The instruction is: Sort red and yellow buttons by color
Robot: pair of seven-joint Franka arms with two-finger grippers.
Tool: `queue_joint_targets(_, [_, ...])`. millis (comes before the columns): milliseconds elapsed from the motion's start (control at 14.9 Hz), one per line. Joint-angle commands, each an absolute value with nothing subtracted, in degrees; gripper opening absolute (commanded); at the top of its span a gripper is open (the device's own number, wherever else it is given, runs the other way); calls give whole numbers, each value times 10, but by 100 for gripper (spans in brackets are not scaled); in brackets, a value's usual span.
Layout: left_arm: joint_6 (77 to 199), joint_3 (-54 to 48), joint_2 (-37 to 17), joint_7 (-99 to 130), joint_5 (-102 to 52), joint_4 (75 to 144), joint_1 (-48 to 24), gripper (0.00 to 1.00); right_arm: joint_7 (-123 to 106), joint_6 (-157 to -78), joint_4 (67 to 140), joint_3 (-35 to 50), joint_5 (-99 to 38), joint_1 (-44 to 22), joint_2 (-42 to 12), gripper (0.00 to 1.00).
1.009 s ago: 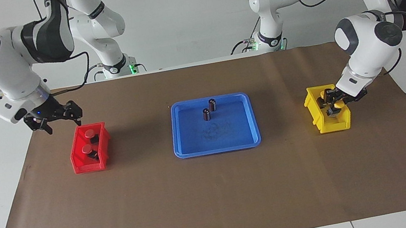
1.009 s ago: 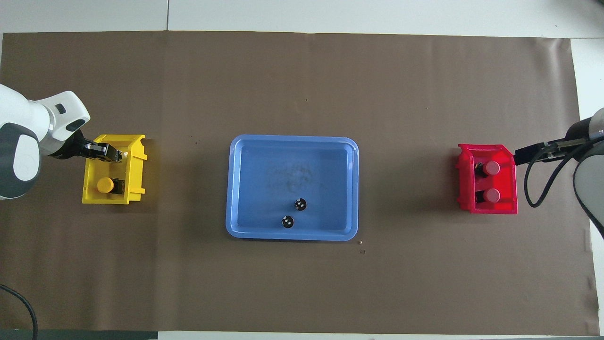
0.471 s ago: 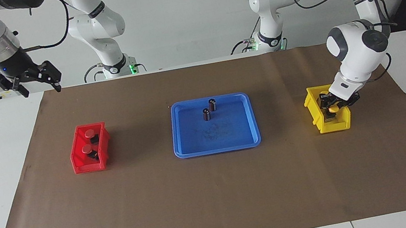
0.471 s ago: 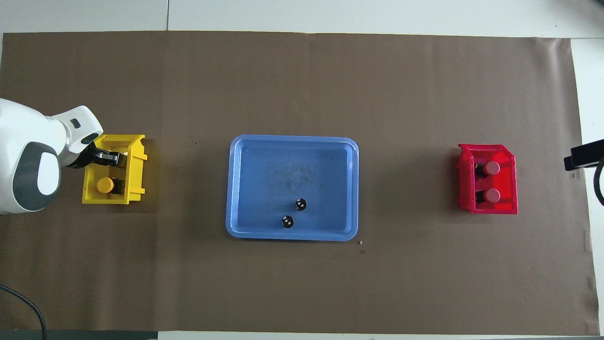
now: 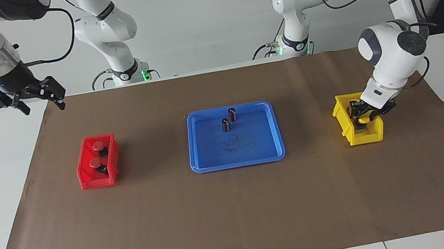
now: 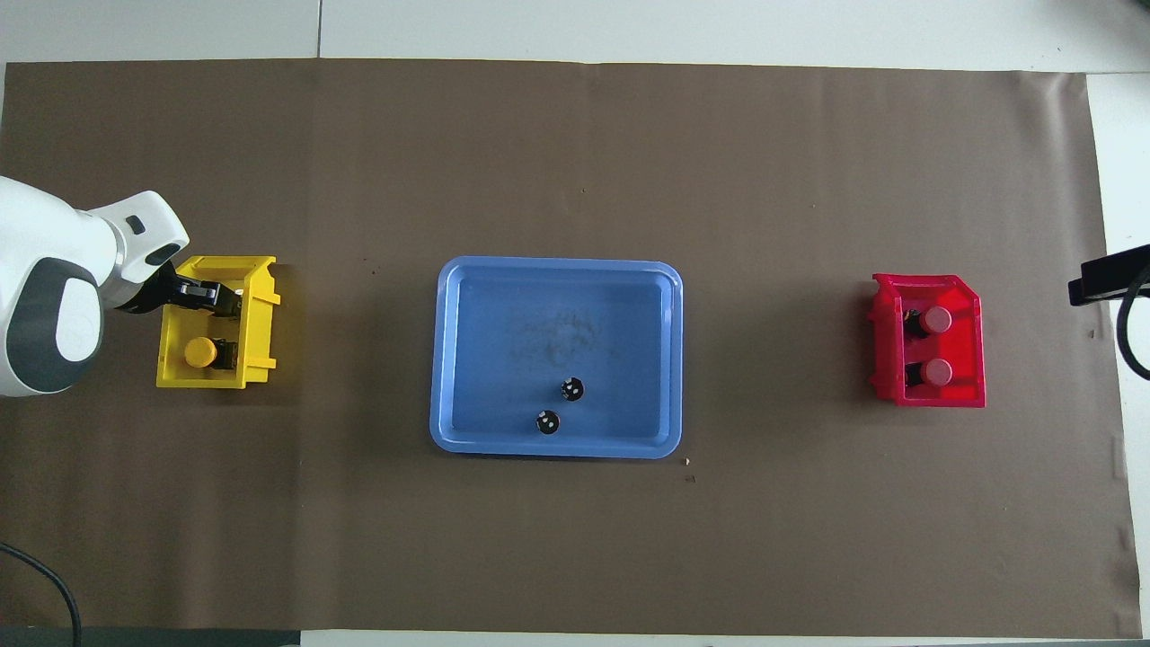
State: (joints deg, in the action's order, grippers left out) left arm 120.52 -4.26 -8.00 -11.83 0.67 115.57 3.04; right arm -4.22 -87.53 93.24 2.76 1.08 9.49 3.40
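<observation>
Two red buttons (image 5: 97, 144) (image 5: 95, 163) lying in the red bin (image 5: 87, 178), one nearer to the robots than the other; nothing gripped there now. Right gripper (image 5: 44, 106) lifted clear within the last second – from just above that bin to high over the edge of the brown paper (image 5: 237, 213), jaws spread wide and empty; reads as that side's work finished and the arm waiting.

Left gripper (image 5: 359, 115) down inside the yellow bin (image 6: 260, 296), barely shifted over the same second; a yellow cap (image 5: 363, 119) showing right at its tips in the facing view (hidden under the wrist from overhead); clamped or already let go – cannot tell. Other yellow button (image 6: 199, 352) resting in the same bin, nearer to the robots.

Counted: two red buttons, two yellow buttons, one bin of each colour, one blue tray (image 5: 238, 163) between the bins, two dark cylinders (image 5: 232, 114) (image 5: 225, 124) upright in it – no buttons left in the tray.

Judged nearly done; remaining only a clean release and a lift out without dragging the bin.
</observation>
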Motion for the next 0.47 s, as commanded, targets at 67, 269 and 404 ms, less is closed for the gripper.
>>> queue_joint_targets(67, [1082, -40, -73, -119, 13, 1051, 15, 100, -34, -879, 940, 32, 5, 101, 42, 99])
queue_joint_targets(269, [1029, -41, -63, -117, 7, 986, 10, 100, -34, -882, 939, 32, 4, 101, 41, 99])
queue_joint_targets(404, [958, -41, -64, -107, -4, 910, 9, 100, -33, -882, 939, 32, 5, 98, 41, 99])
